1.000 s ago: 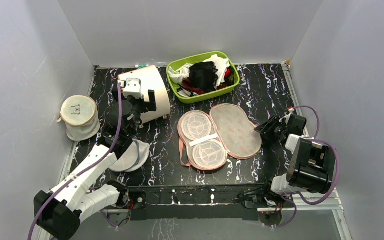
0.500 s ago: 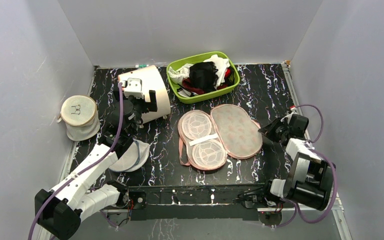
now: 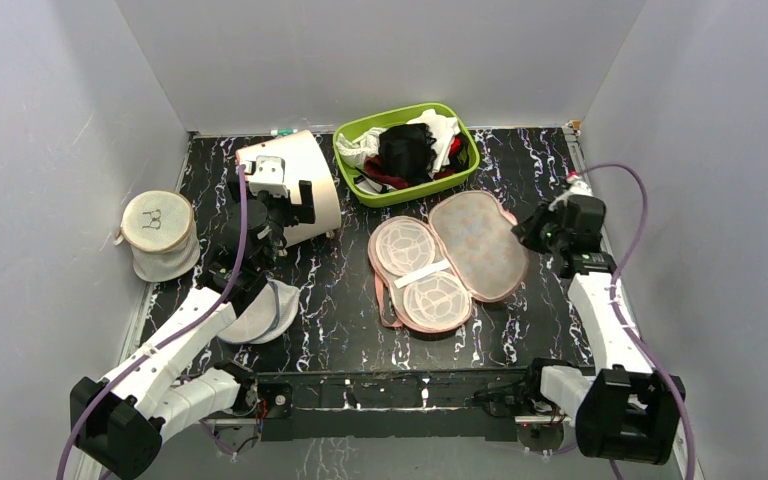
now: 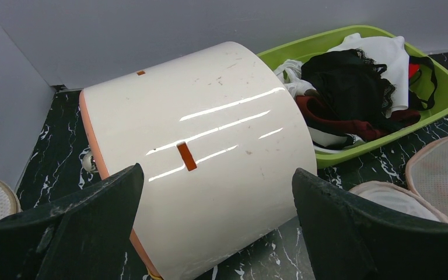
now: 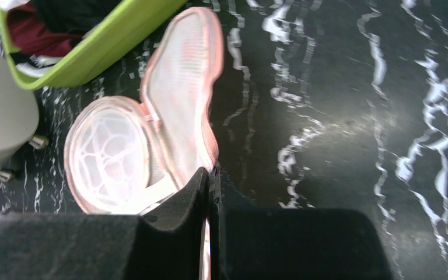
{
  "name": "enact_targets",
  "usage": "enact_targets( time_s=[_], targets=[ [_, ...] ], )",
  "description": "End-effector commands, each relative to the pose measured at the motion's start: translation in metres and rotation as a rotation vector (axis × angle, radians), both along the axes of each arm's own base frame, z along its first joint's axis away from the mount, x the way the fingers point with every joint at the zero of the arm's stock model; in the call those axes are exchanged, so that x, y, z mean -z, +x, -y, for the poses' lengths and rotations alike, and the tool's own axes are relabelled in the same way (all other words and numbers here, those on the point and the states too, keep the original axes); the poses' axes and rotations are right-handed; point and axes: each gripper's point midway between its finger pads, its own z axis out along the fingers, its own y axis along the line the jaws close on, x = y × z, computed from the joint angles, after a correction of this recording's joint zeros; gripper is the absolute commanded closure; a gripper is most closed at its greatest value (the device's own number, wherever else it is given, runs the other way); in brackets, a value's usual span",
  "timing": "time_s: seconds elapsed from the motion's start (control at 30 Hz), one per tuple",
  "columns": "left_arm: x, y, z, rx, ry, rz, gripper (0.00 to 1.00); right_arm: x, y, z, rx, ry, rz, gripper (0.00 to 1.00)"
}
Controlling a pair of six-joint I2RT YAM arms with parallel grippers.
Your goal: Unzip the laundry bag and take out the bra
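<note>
Peach-pink laundry bag (image 3: 480, 245) open, mesh inside; right jaws clamped on rim, left jaws apart.

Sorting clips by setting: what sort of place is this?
Likely a robot lab cell staged for laundry: grey walls boxing a marbled table, a basket of clothes, an opened laundry bag.

the laundry bag (image 5: 178, 87) is blurred in the right wrist view, its near edge hidden behind the right gripper (image 5: 211, 178); the left wrist view cuts it off.
</note>
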Motion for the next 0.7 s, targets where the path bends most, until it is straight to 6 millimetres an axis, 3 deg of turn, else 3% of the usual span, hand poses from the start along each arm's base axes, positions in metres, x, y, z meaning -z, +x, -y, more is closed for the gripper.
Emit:
enact_targets(
  time_s=[0.0, 0.13, 0.3, 0.67],
  targets=[
    [-0.024, 0.0, 0.003, 0.01, -0.035, 0.05, 0.02, -0.04, 0.009, -0.036, -0.051, -0.133, 0.071, 1.0],
    [-0.024, 0.001, 0.002, 0.005, -0.032, 0.051, 0.02, -0.051, 0.006, -0.079, -0.121, -0.2, 0.083, 1.0],
    [-0.023, 0.001, 0.002, 0.007, -0.029, 0.046, 0.02, -0.049, -0.008, -0.131, -0.207, -0.296, 0.079, 1.0],
    [-0.018, 0.004, 0.004, 0.01, -0.023, 0.033, 0.02, -0.013, -0.054, -0.243, -0.477, -0.381, 0.054, 1.0]
  ],
)
